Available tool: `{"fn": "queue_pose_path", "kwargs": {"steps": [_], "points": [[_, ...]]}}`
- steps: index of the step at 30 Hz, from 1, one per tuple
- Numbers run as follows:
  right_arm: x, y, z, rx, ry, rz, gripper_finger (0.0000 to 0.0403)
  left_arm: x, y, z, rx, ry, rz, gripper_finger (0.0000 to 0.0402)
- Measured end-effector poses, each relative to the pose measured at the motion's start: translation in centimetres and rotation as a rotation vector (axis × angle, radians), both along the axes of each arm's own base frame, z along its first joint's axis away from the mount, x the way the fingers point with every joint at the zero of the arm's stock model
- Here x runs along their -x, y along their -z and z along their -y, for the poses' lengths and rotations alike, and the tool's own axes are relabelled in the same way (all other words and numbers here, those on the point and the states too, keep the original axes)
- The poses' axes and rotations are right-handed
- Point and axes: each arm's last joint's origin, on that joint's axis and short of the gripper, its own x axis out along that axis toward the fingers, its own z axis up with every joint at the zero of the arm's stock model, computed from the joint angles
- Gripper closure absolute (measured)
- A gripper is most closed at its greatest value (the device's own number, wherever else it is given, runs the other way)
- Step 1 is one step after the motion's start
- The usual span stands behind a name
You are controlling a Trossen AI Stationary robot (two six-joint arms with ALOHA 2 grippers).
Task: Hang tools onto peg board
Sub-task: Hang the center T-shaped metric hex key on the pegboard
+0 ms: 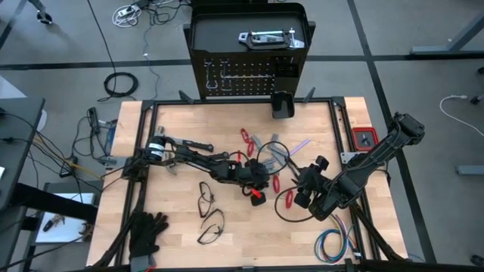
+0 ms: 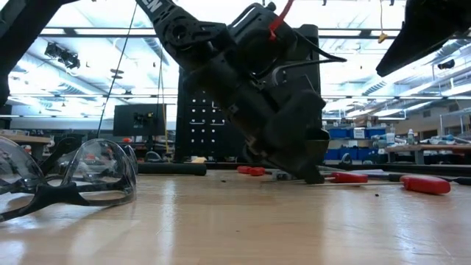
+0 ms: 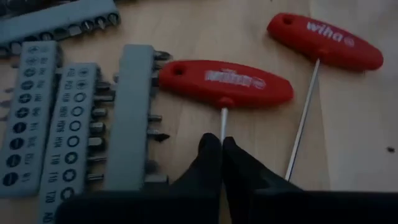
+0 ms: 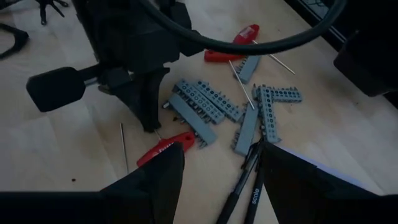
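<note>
My left gripper (image 3: 221, 149) is down at the table's middle (image 1: 257, 183), shut on a red T-handled key (image 3: 227, 84) that lies on the wood. A second red T-handled key (image 3: 323, 40) lies beside it. My right gripper (image 4: 221, 180) hangs open a little to the right (image 1: 306, 189), above the table, holding nothing. The black peg board (image 1: 249, 75) stands upright at the far edge with a small black bin (image 1: 282, 104) at its foot. My left gripper pinches the key's thin steel shaft (image 3: 222, 124) between its two fingertips, close below the red handle. The fingers slant down from the table's left, roughly in line with the shaft. The handle (image 4: 168, 149) lies on the table.
Grey bit holders (image 3: 130, 112) lie right beside the held key, with more of them (image 4: 264, 109) and black pens (image 4: 242, 193) under my right gripper. Two pairs of safety glasses (image 1: 206, 202) lie at the near left, black gloves (image 1: 147, 234) and a wire bundle (image 1: 333, 243) at the near edge.
</note>
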Motion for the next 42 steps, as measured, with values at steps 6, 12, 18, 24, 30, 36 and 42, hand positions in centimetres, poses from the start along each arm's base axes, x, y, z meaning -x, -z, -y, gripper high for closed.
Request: {"fn": "queue_pose_path", "kwargs": {"steps": [6, 12, 18, 24, 30, 36, 42], "points": [[-0.1, 0.0, -0.1, -0.01, 0.003, 0.017, 0.0188, 0.1, -0.2, -0.2, -0.022, 0.022, -0.018, 0.0399], [0.0, -0.2, -0.4, 0.005, 0.039, 0.109, 0.0188, 0.9, -2.5, -0.4, -0.147, 0.073, -0.073, 0.0401], [0.7, -0.5, -1.3, 0.015, 0.062, 0.228, 0.019, 2.0, -7.0, -1.0, -0.276, 0.01, -0.02, 0.0401], [1.2, -0.5, -1.8, -0.014, 0.078, 0.285, 0.0192, 5.0, -9.5, -1.1, -0.389, -0.075, 0.026, 0.0401], [1.0, -0.8, -2.0, 0.021, 0.098, 0.394, 0.0193, 9.9, -10.6, -3.6, -0.382, -0.237, 0.189, 0.0401], [-0.2, -0.7, -1.4, 0.087, 0.149, 0.455, 0.0193, 14.5, -10.7, -7.0, -0.324, -0.479, 0.471, 0.0401], [-2.7, 0.8, -0.8, 0.149, 0.204, 0.438, 0.0193, 14.8, -9.5, -8.4, -0.354, -0.644, 0.61, 0.0401]]}}
